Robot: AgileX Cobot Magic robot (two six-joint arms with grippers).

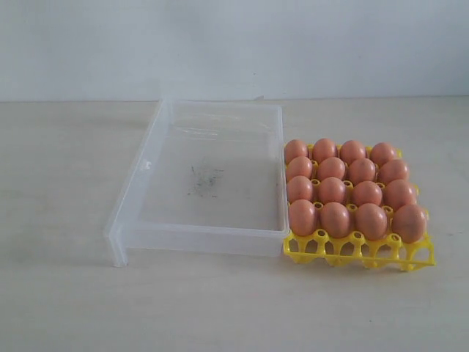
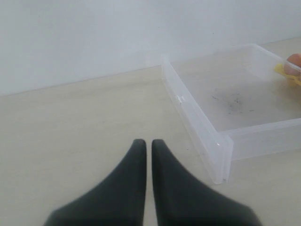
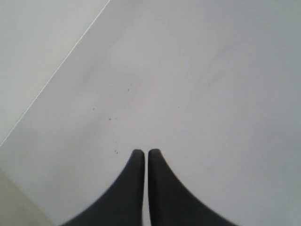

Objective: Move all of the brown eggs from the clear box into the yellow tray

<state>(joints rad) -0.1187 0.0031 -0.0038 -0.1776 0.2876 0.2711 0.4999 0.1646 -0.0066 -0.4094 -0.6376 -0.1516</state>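
Observation:
Several brown eggs (image 1: 349, 189) fill the yellow tray (image 1: 357, 249), which stands against the right wall of the clear box (image 1: 150, 163). The clear box holds no eggs, only dark specks on its floor. Neither arm shows in the exterior view. In the left wrist view my left gripper (image 2: 148, 142) is shut and holds nothing, above bare table off a corner of the clear box (image 2: 221, 160); one brown egg (image 2: 294, 60) peeks past the box's far wall. In the right wrist view my right gripper (image 3: 143, 151) is shut and holds nothing, facing a plain pale surface.
A pale wooden table (image 1: 66, 293) carries the box and the tray, with a white wall (image 1: 234, 44) behind it. A thin line (image 3: 56, 70) crosses the pale surface in the right wrist view.

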